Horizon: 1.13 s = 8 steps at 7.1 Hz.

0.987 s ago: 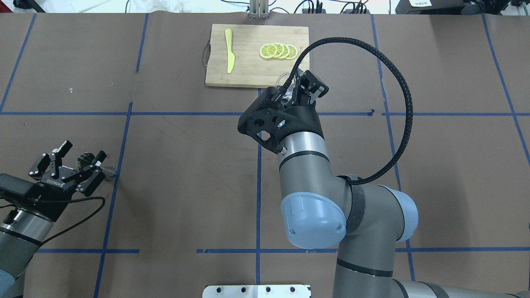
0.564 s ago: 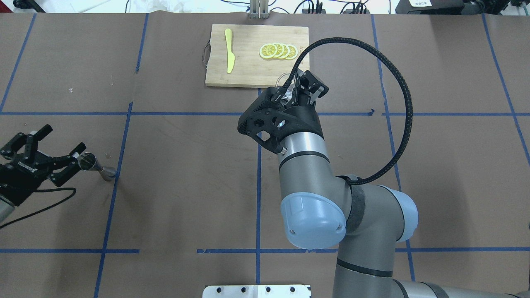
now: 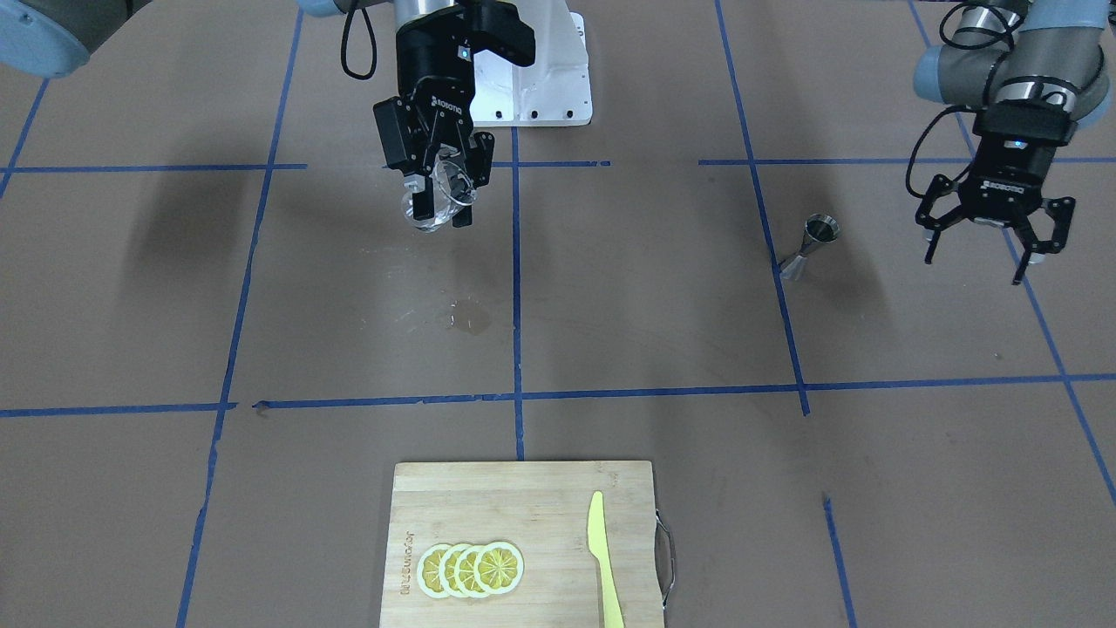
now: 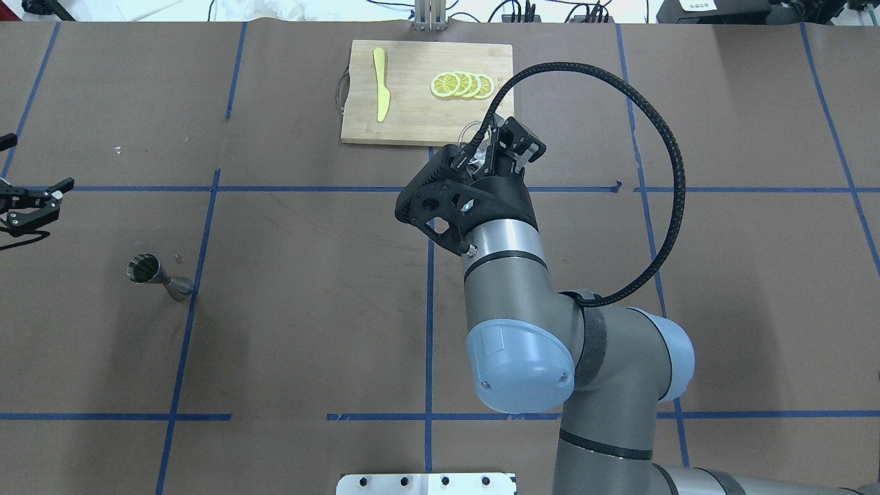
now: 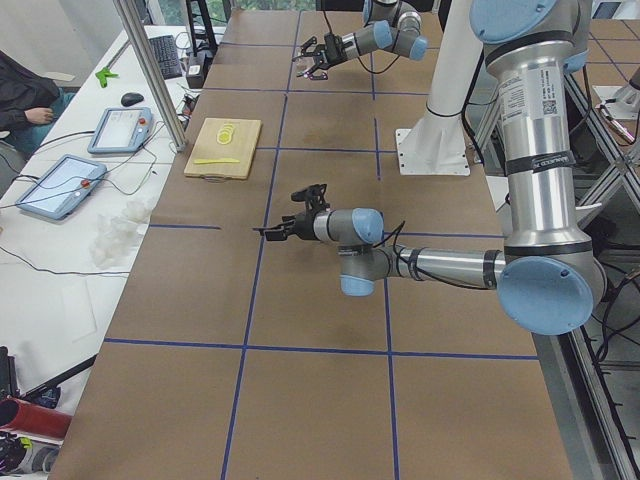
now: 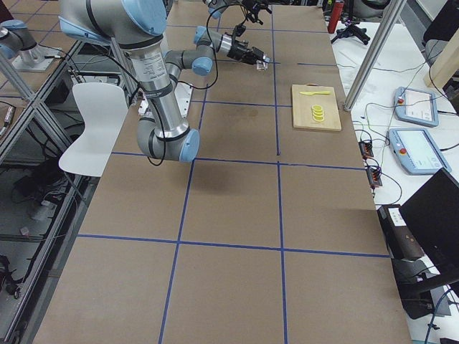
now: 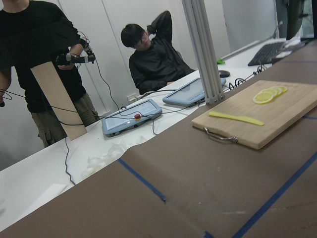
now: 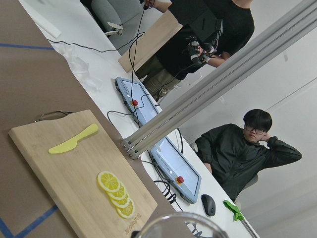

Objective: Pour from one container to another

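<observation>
Holding cup (image 3: 433, 223) aloft over worktop (image 3: 610, 305) centre, right claw (image 3: 443, 199) pinching it | jigger (image 3: 811, 247) standing on robot's left, near left claw (image 3: 985, 253), spread, empty | cup likely light, slick, breakable: grip sidewall gently | jigger likely tippy: steady at waist

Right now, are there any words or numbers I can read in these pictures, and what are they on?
"ROBOTIQ": on the body of the right gripper, which holds the glass cup.
"ROBOTIQ": on the body of the left gripper.
Burned-in word on the cutting board: too small to read.
Sticker on the left arm: too small to read.
</observation>
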Each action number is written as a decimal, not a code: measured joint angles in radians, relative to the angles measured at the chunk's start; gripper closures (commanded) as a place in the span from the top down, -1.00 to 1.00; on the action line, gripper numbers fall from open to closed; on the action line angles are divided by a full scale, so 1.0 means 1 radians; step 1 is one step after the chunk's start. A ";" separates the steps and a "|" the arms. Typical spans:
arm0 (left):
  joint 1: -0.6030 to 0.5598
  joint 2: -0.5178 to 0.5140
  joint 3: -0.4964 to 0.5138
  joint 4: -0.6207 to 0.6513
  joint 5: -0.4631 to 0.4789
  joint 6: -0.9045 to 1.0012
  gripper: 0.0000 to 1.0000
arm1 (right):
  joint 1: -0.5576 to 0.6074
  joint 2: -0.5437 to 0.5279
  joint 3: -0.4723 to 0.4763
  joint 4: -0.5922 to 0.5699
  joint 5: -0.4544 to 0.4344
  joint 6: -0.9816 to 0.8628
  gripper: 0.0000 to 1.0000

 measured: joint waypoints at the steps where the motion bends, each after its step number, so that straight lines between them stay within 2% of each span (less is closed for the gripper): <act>1: -0.125 -0.012 0.000 0.123 -0.136 0.056 1.00 | 0.000 0.000 0.000 0.000 0.000 0.000 -1.00; 2: -0.242 -0.030 0.000 0.264 -0.253 0.083 1.00 | 0.000 0.000 0.000 0.000 0.000 0.000 -1.00; 3: -0.325 -0.052 0.005 0.411 -0.323 0.092 1.00 | 0.000 0.000 0.001 0.000 0.000 0.000 -1.00; 4: -0.371 -0.090 0.023 0.569 -0.351 0.095 1.00 | 0.000 0.000 0.001 0.000 0.000 0.000 -1.00; 6: -0.426 -0.167 0.114 0.787 -0.427 0.097 1.00 | 0.000 0.000 0.005 0.000 0.000 0.000 -1.00; 8: -0.490 -0.196 0.169 1.036 -0.662 0.098 1.00 | 0.000 0.000 0.009 0.000 0.000 0.000 -1.00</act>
